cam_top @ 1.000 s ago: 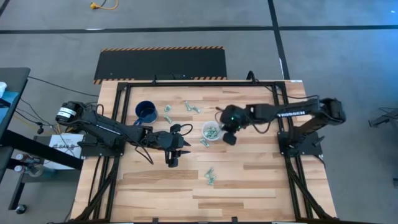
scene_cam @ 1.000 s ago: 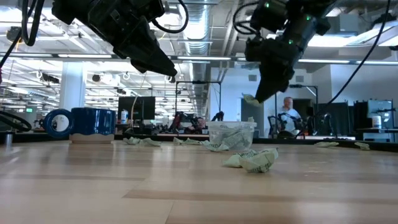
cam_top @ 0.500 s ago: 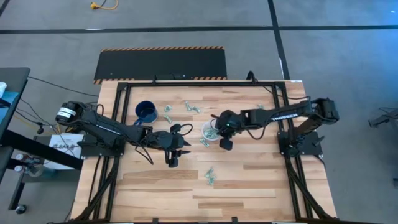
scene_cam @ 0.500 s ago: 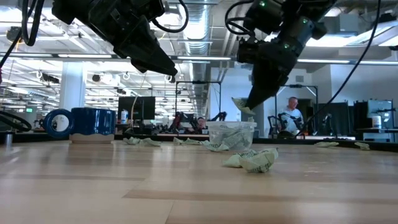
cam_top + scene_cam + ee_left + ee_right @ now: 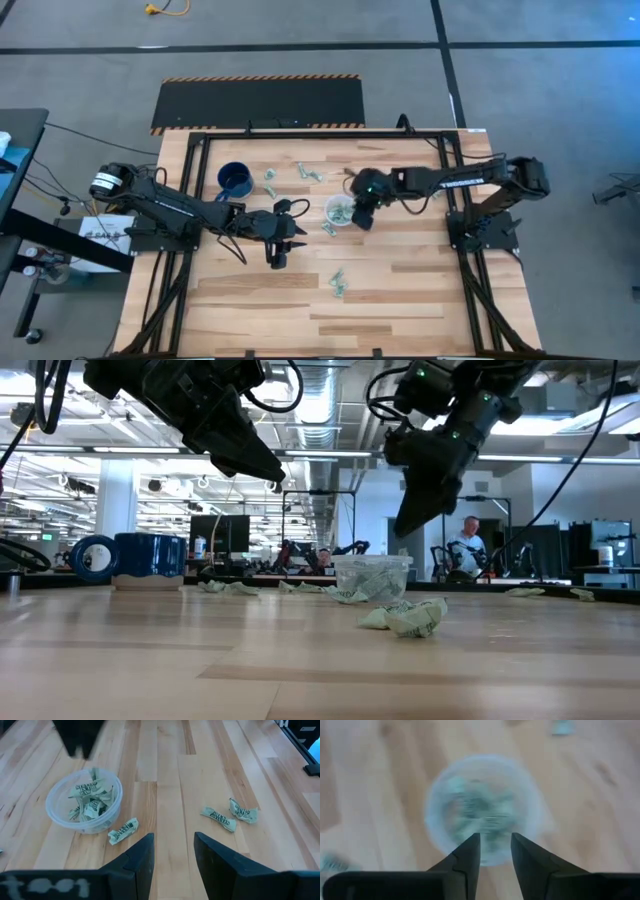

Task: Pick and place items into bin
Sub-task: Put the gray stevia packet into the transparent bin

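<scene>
Bin: the clear plastic cup (image 5: 340, 212) stands upright near the middle of the tabletop (image 5: 420, 290), a little toward the far edge; several wrapped pieces (image 5: 90, 802) lie inside it.
Items outside the bin: one piece (image 5: 123, 830) lies just beside the cup's base; a pair (image 5: 230, 815) lies closer to the near edge; a few more (image 5: 308, 172) lie toward the far edge, between the cup and the far rail.
Right gripper (image 5: 494, 851): hangs above the cup's rim on the side toward the right edge, pointing down at the cup; its fingers (image 5: 465, 857) stand narrowly apart with nothing between them.
Left gripper (image 5: 173, 851): raised over the tabletop to the left of the cup, apart from it; fingers narrowly apart, empty.
Mug: a dark blue handled mug (image 5: 235, 180) stands toward the far left corner, well apart from the cup.
Room: a person (image 5: 465, 550) shows far behind the table in the low view.
</scene>
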Robot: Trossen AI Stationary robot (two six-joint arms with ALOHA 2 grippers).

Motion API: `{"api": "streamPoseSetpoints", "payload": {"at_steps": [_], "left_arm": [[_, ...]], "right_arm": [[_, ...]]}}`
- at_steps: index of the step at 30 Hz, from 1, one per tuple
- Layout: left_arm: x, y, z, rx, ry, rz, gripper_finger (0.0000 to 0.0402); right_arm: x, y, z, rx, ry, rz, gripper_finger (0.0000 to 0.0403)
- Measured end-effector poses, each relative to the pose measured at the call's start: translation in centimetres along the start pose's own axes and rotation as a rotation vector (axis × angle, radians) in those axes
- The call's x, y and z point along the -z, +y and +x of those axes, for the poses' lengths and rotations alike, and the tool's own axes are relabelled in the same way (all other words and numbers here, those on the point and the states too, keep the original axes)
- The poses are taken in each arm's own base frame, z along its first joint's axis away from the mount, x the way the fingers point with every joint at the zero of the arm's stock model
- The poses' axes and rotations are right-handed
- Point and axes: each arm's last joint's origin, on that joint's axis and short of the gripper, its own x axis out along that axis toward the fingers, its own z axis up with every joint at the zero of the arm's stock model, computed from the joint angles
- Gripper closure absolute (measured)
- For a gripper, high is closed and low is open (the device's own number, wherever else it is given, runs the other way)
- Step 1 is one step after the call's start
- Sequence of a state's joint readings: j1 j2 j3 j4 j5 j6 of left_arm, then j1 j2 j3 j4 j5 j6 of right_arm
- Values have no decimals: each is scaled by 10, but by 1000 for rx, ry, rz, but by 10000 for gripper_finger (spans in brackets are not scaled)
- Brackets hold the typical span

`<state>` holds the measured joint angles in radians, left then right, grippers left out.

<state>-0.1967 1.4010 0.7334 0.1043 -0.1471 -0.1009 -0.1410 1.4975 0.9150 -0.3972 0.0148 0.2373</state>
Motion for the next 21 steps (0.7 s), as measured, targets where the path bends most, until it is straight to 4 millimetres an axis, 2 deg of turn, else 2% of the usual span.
{"api": "streamPoseSetpoints", "payload": {"at_steps": [4,8,11,15,21], "left_arm": [[0,0,0,0,0,0,271],[0,0,0,0,0,0,271],[0,0,0,0,0,0,271],[0,0,0,0,-1,0,271],[0,0,0,-5,-2,0,271]], "right_arm": [[5,-31,-21,166,41,173,294],[20,-69,-43,349,156,395,294],[31,-95,-52,442,249,532,294],[42,-128,-49,477,373,576,294],[47,-164,-34,482,588,556,294]]}}
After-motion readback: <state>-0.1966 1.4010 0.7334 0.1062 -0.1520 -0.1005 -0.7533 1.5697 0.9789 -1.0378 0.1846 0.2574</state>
